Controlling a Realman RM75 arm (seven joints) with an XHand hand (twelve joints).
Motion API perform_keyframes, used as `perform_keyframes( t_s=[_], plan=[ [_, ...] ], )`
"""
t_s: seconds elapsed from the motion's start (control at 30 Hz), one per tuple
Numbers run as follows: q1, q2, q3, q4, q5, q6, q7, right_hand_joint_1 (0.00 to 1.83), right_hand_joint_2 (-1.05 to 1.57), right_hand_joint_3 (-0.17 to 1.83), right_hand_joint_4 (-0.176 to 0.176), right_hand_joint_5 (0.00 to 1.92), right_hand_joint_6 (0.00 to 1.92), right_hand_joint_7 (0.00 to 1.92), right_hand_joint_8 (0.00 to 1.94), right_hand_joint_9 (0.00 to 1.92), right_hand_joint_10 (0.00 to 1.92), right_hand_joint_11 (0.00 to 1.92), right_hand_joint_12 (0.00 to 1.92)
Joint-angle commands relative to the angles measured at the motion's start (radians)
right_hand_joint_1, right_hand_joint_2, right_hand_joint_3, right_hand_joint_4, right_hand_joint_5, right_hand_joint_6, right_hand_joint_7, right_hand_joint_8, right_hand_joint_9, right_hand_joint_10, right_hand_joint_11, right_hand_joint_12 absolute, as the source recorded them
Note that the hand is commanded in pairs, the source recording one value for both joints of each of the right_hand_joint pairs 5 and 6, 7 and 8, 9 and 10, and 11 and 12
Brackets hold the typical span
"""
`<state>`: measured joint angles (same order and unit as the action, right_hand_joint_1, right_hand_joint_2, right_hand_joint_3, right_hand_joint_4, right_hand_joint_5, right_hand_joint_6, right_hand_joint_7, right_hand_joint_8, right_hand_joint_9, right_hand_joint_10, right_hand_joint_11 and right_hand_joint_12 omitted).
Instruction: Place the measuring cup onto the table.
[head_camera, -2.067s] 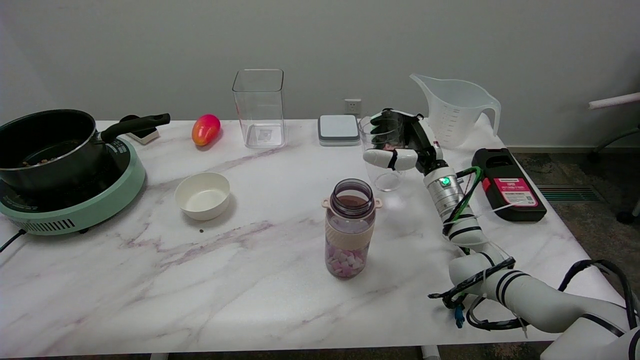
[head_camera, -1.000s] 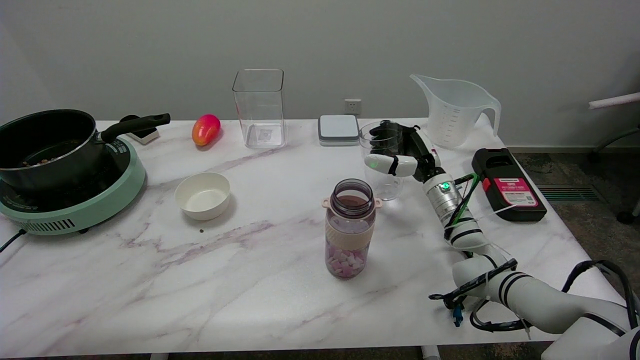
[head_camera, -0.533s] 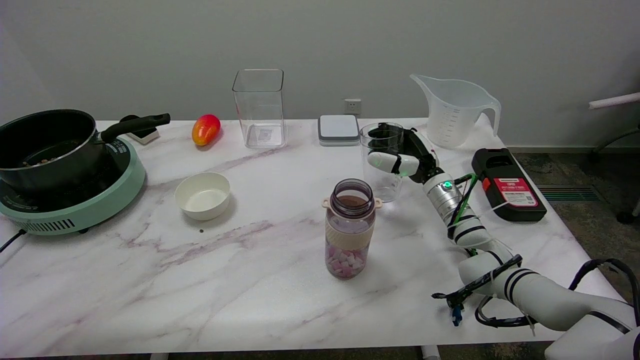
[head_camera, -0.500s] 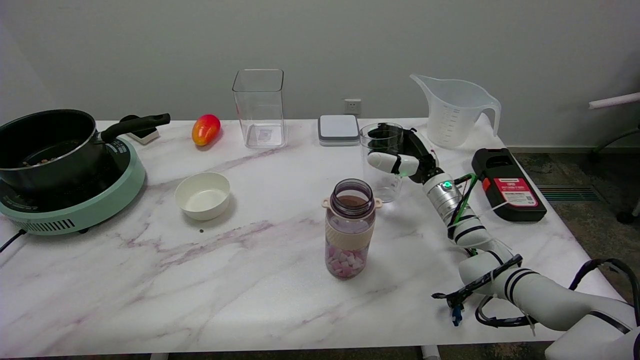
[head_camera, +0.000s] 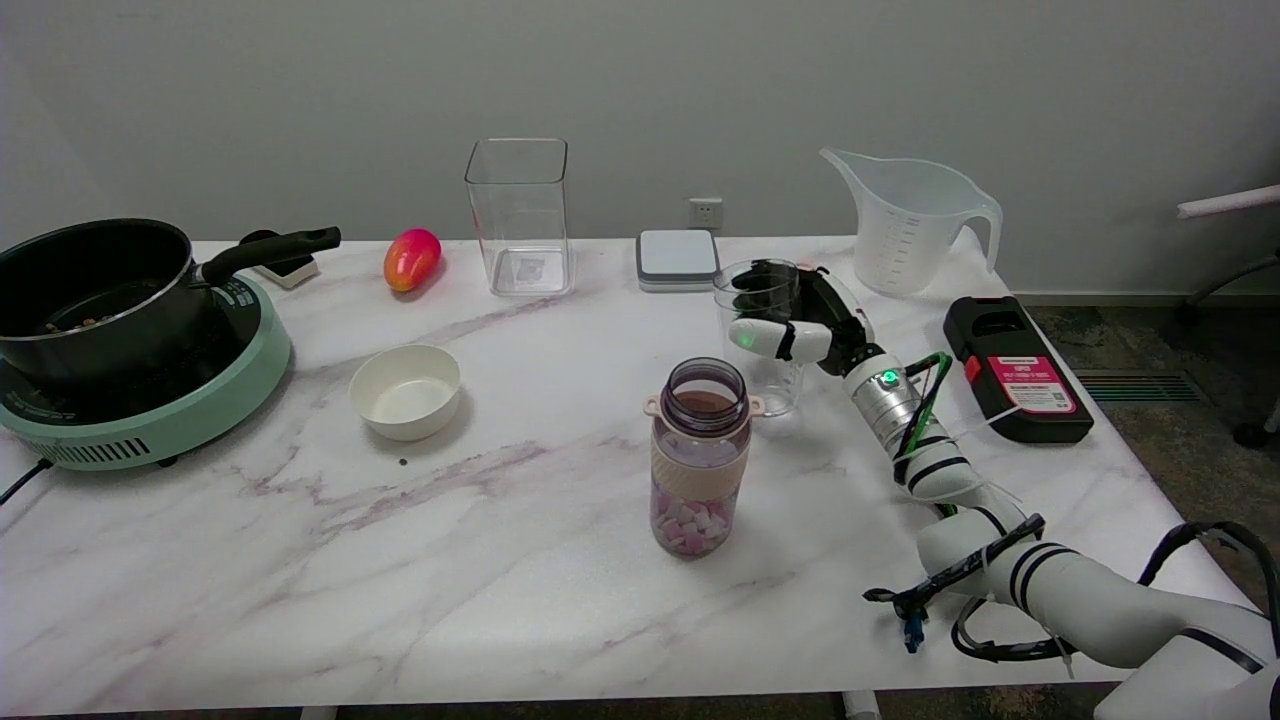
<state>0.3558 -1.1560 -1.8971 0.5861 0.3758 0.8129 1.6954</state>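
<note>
Lowered since earlier frames: cup (head_camera: 763, 345), now right of frame centre, base seemingly on table (head_camera: 500, 560) behind bottle (head_camera: 698, 458). Still gripped by right hand (head_camera: 800, 325), fingers wrapped round upper wall. Remaining, by judgement: release, withdraw hand without tipping.

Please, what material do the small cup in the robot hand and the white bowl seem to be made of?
Small cup: probably clear plastic, possibly glass; the right hand shows through its wall.
White bowl: opaque cream, smooth with a soft sheen; ceramic or plastic, the look cannot decide.
</note>
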Motion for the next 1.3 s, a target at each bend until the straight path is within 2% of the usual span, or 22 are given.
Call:
perform_keyframes(
  t_s=[0.03, 0.17, 0.3, 0.33, 0.43, 0.5, 0.93, 1.2, 1.3],
  plan=[
    [-0.031, -0.004, -0.004, 0.029, 0.032, -0.016, -0.070, 1.41, 0.47, 0.93, 0.000, 1.14, 1.14, 1.25, 1.25, 1.20, 1.20, 1.05, 1.05],
    [-0.033, 0.003, -0.004, 0.043, 0.031, -0.024, -0.074, 1.39, 0.26, 0.94, 0.000, 0.96, 0.96, 1.17, 1.17, 1.11, 1.11, 0.99, 0.99],
    [-0.038, 0.013, 0.002, 0.066, 0.031, -0.028, -0.128, 1.38, -0.01, 0.84, 0.000, 0.80, 0.80, 1.09, 1.09, 0.97, 0.97, 0.88, 0.88],
    [-0.039, 0.015, 0.003, 0.072, 0.031, -0.029, -0.138, 1.38, -0.09, 0.86, 0.000, 0.79, 0.79, 1.07, 1.07, 0.91, 0.91, 0.84, 0.84],
    [-0.040, 0.021, 0.003, 0.081, 0.032, -0.030, -0.143, 1.35, -0.50, 1.11, 0.000, 0.68, 0.68, 0.94, 0.94, 0.60, 0.60, 0.60, 0.60],
    [-0.041, 0.027, 0.003, 0.086, 0.032, -0.030, -0.143, 1.34, -0.58, 1.11, 0.000, 0.63, 0.63, 0.88, 0.88, 0.56, 0.56, 0.57, 0.57],
    [-0.087, 0.054, 0.029, 0.131, 0.030, -0.019, -0.143, 1.33, -0.71, 1.14, 0.000, 0.55, 0.55, 0.79, 0.79, 0.49, 0.49, 0.52, 0.52],
    [-0.174, 0.077, 0.083, 0.183, 0.029, -0.011, -0.215, 1.30, -0.93, 1.22, 0.000, 0.49, 0.49, 0.57, 0.57, 0.47, 0.47, 0.49, 0.49],
    [-0.201, 0.077, 0.105, 0.181, 0.029, 0.008, -0.247, 1.28, -0.97, 1.20, 0.000, 0.41, 0.41, 0.55, 0.55, 0.45, 0.45, 0.49, 0.49]
  ],
)
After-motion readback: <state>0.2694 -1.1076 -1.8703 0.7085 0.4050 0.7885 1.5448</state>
